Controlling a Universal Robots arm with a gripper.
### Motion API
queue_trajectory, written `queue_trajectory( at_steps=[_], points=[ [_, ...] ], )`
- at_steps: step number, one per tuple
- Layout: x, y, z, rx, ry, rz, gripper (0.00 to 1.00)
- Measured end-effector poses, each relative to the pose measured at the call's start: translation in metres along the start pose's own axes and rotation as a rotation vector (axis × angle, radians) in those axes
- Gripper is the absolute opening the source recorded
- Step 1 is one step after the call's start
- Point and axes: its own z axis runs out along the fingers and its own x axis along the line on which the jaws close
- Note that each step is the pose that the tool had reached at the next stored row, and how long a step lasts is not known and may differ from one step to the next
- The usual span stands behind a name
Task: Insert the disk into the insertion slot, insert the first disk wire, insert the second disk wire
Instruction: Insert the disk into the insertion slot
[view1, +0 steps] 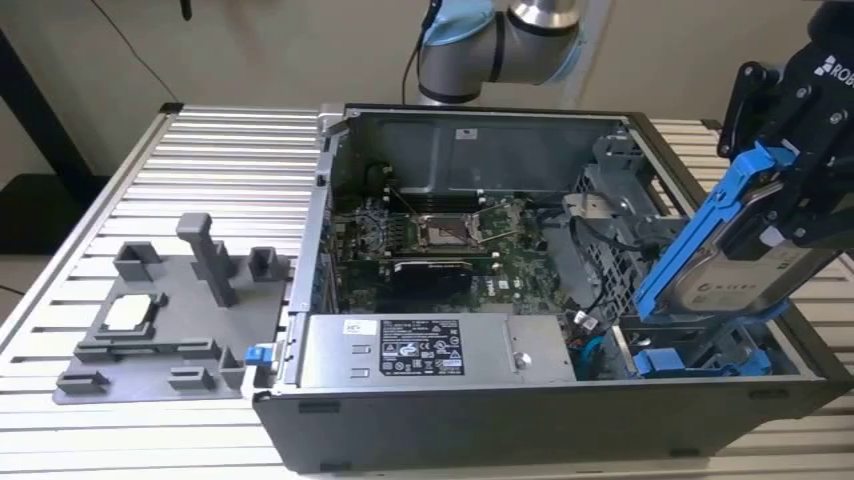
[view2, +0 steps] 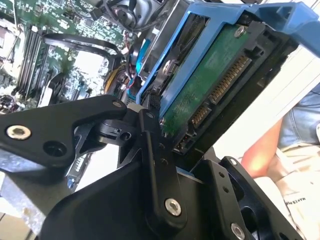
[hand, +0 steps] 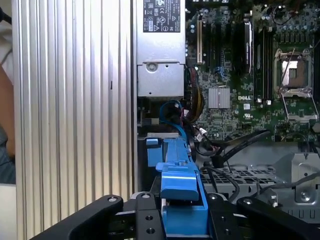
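Where everything rests: ribbed aluminium table (view1: 200, 150), pale wall (view1: 267, 50).
Grip: black gripper (view1: 781, 195) clamps blue-framed silver disk (view1: 727, 265), tilted, seemingly above grey sheet-metal insertion slot (view1: 721, 340).
Second wrist view: green circuit board (view2: 210, 85), bare arm (view2: 260, 150).

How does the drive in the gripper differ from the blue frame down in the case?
The disk is tilted above the case, held by the gripper; the other blue frame sits low inside it, untouched. The disk's silver face shows; the other shows just blue plastic. Both frames are bright blue.
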Motion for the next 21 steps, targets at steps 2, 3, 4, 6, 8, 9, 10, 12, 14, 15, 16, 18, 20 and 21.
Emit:
queue_trajectory(
  at_steps=[2, 3, 4, 6, 8, 9, 10, 12, 14, 15, 16, 18, 20, 21],
  points=[
    [0.0000, -0.0002, 0.0023, 0.0000, 0.0000, 0.000, 0.33],
    [0.0000, -0.0003, 0.0034, 0.0000, 0.0001, -0.001, 0.33],
    [0.0000, -0.0004, 0.0046, 0.0000, 0.0000, -0.001, 0.33],
    [0.0001, -0.0005, 0.0068, 0.0000, 0.0001, -0.001, 0.33],
    [0.0000, -0.0007, 0.0090, 0.0000, 0.0001, -0.002, 0.33],
    [0.0000, -0.0008, 0.0100, 0.0000, 0.0001, -0.002, 0.33],
    [0.0000, -0.0009, 0.0111, 0.0000, 0.0000, -0.002, 0.33],
    [0.0000, -0.0011, 0.0134, 0.0000, 0.0001, -0.003, 0.33],
    [0.0000, -0.0014, 0.0154, 0.0000, 0.0001, -0.004, 0.33],
    [0.0000, -0.0015, 0.0162, 0.0000, 0.0002, -0.004, 0.33],
    [0.0000, -0.0016, 0.0170, 0.0000, 0.0003, -0.004, 0.33],
    [0.0000, -0.0018, 0.0191, 0.0000, 0.0002, -0.005, 0.33],
    [0.0000, -0.0024, 0.0212, 0.0000, 0.0002, -0.005, 0.33],
    [0.0000, -0.0027, 0.0222, 0.0000, 0.0002, -0.006, 0.33]
  ],
)
